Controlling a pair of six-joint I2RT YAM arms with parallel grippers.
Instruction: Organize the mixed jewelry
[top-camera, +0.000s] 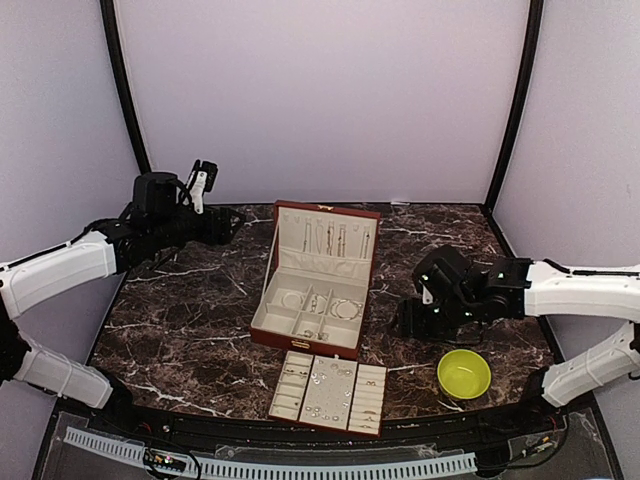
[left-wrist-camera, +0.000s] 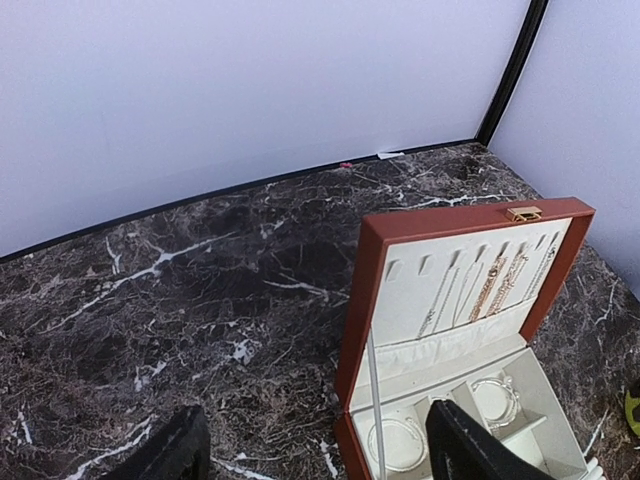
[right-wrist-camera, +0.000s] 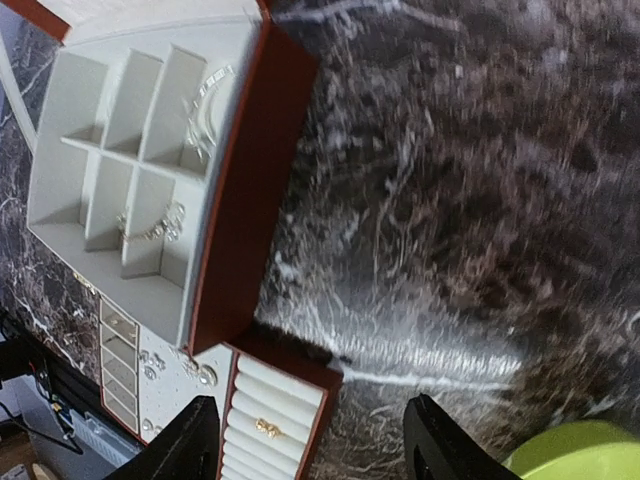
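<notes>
Tiny silvery jewelry (top-camera: 328, 384) lies scattered in the tray's (top-camera: 320, 425) middle.

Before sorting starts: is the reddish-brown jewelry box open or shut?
Open: the reddish-brown jewelry box has its lid upright, cream compartments exposed.

A dark brown marbled surface (top-camera: 190, 320) with white veins spreads across the middle, and its near edge is curved. Plain pale lilac walls (top-camera: 320, 90) close it in at the back and on both sides. Two black strips (top-camera: 122, 85) rise from the back corners and lean outward toward the top. A white slotted strip (top-camera: 300, 470) runs along the front edge. The light is soft and even, with no hard shadows
</notes>
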